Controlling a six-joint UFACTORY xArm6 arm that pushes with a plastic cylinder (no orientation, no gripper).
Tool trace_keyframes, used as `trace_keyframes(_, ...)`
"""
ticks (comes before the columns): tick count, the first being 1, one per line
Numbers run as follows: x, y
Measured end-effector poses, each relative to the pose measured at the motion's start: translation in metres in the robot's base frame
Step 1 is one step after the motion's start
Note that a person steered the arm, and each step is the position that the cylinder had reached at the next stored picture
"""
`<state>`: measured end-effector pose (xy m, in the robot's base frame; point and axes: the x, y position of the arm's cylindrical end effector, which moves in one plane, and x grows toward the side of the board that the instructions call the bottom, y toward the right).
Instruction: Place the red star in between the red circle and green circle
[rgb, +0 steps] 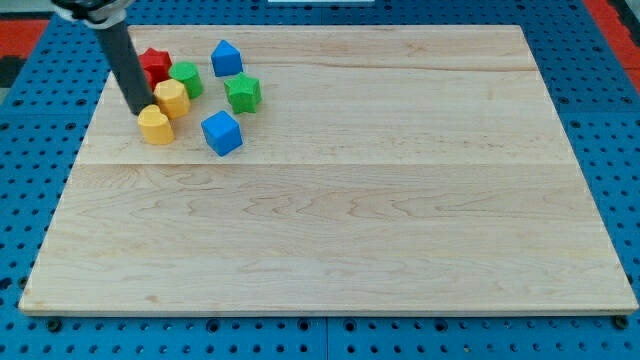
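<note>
The red star (154, 64) lies near the top left corner of the wooden board. The green circle (187, 77) sits right beside it on its right, touching or nearly so. The red circle shows in part just below the star; the rod may hide part of the area left of the star. My tip (136, 110) rests on the board just below and left of the red star. It is close to the left side of the yellow hexagon (172, 98) and just above the yellow heart (155, 127).
A blue block (226, 58) sits right of the green circle at the top. A green star (243, 93) lies below it. A blue cube (222, 132) lies right of the yellow heart. The board's left edge (88, 130) is near my tip.
</note>
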<state>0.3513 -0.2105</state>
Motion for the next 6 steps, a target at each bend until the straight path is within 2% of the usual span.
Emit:
trace_keyframes(1, -0.002, 0.033)
trace_keyframes(2, 0.003, 0.027)
trace_keyframes(4, -0.001, -0.084)
trace_keyframes(5, -0.049, -0.091)
trace_keyframes(6, -0.098, -0.073)
